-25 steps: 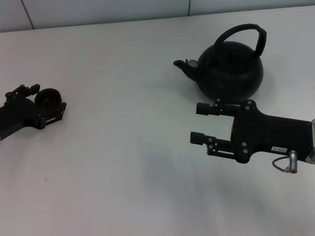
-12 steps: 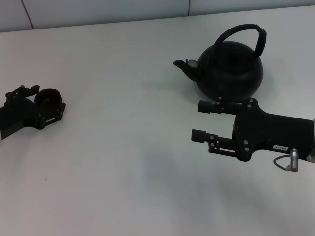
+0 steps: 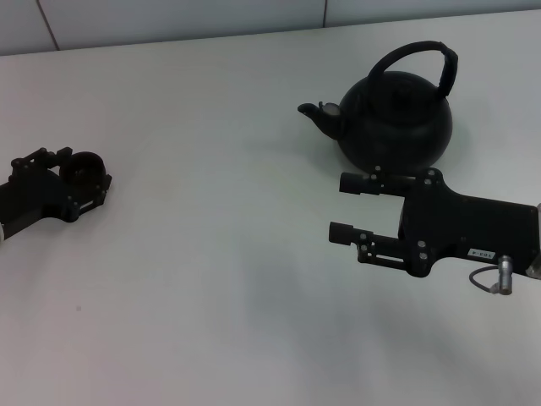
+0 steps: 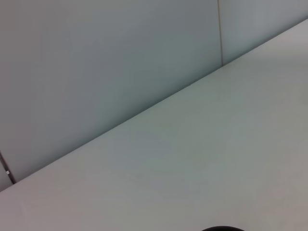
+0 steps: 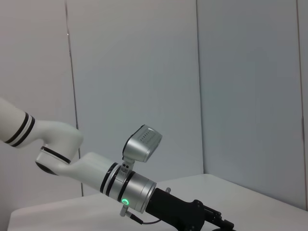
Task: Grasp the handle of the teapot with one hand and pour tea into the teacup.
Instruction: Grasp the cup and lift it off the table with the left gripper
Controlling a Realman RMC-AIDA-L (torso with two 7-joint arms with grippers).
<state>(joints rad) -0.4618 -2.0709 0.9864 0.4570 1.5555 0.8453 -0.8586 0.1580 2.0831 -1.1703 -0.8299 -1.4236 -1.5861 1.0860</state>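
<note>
- The teapot (image 3: 396, 123) sits upright in the upper right of the head view, on the white counter (image 3: 220, 254).
- Its short spout (image 3: 317, 113) points toward the frame's left, so the pot's long axis, spout to back, runs roughly left to right across the picture.
- The handle (image 3: 420, 59) arches over the top of the pot, joined at both sides; its loop follows that same left-right line and nothing touches it.
- The right gripper (image 3: 340, 207) lies just below the teapot in the head view, near the pot's base but apart from it as far as can be seen.
- Its two fingers (image 3: 363, 183) are spread wide and reach toward the frame's left, with only bare counter between them; it grasps nothing.
- The teacup (image 3: 83, 168) is at the far left edge of the head view, well apart from the teapot, upright with its mouth facing up.
- The left gripper (image 3: 74, 180) is open around the teacup, one finger on each side of it.
- In the right wrist view the left arm (image 5: 91, 166) shows, white with a green light near its wrist.
- The left wrist view shows counter, a pale wall (image 4: 96, 62) and the teacup's dark rim at the bottom edge.
</note>
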